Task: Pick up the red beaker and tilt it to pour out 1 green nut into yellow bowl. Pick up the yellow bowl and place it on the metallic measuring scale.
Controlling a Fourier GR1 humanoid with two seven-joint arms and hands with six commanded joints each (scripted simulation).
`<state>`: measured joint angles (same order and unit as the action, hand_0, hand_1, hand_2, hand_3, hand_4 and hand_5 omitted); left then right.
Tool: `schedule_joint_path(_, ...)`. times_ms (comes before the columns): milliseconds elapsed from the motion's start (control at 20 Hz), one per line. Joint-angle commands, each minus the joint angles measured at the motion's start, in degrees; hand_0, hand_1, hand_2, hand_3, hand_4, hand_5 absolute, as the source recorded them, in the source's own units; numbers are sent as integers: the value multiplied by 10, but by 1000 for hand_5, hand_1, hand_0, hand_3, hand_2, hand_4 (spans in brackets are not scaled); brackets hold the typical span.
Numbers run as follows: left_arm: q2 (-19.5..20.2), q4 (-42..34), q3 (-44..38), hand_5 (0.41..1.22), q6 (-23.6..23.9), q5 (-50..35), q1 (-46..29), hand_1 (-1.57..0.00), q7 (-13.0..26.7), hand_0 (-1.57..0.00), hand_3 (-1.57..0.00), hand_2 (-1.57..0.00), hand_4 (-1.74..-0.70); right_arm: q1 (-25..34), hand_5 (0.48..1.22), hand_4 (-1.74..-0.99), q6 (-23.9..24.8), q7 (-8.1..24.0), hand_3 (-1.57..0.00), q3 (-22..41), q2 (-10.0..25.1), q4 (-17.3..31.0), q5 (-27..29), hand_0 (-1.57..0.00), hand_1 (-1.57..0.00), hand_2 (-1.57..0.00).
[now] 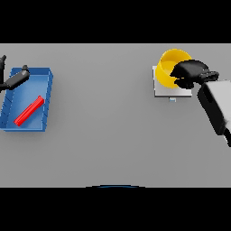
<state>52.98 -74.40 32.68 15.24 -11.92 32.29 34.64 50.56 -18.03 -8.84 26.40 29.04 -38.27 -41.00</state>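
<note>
Gripping the yellow bowl [168, 67], right hand [191, 72] curls over its rim atop the metallic scale [163, 90]; left hand [14, 79] far left of scale, fingers straight.

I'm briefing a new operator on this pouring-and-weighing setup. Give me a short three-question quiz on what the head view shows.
1. True or false: the yellow bowl is over the metallic scale.
2. Which hand is at the bowl? A) left hand B) right hand
3. Fill in: the red beaker lies in the blue ____, near the left hand.

Key: 1 true. 2 B, its fingers curl over the bowl's rim. 3 tray.
</note>
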Motion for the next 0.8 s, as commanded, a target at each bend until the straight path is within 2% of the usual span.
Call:
schedule_joint_path(0,1,1,-1,740,1,1,1,1,3,1,1,1,-811,-3,1221,-1728,-4,4,-1165,-1,-2,1,5,-1536,-1411,-1569)
schedule_joint_path(50,4,-1,-2,745,0,0,-2,1,-3,1,1,1,-813,0,1221,-1659,-5,6,-1022,-3,-5,10,7,-1543,-1443,-1496)
schedule_joint_path(100,0,2,0,745,-2,-1,1,1,0,1,1,1,-812,4,1134,-1596,-10,17,-907,-4,-7,17,7,-1525,-1350,-1348)
schedule_joint_path(150,-2,4,1,744,-1,0,3,1,3,1,1,1,-812,6,1053,-1548,-11,15,-824,-7,-5,22,9,-1219,-1083,-1132)
schedule_joint_path(250,-4,4,5,745,0,2,2,1,1,1,1,1,-812,9,928,-1470,-17,4,-711,-7,-3,29,10,-780,-692,-810)
schedule_joint_path(400,-10,15,6,738,0,8,8,1,-6,1,1,1,-806,11,821,-1410,-25,-2,-604,-5,-7,37,12,-399,-354,-518)
schedule_joint_path(550,-13,23,2,737,0,2,12,1,-3,1,1,1,-811,22,766,-1372,-26,-16,-507,-1,-7,50,5,-204,-181,-336)
schedule_joint_path(750,-15,27,1,733,-6,-1,15,1,-3,1,1,1,-816,32,737,-1325,-28,-31,-387,9,-11,71,-6,-83,-73,-173)
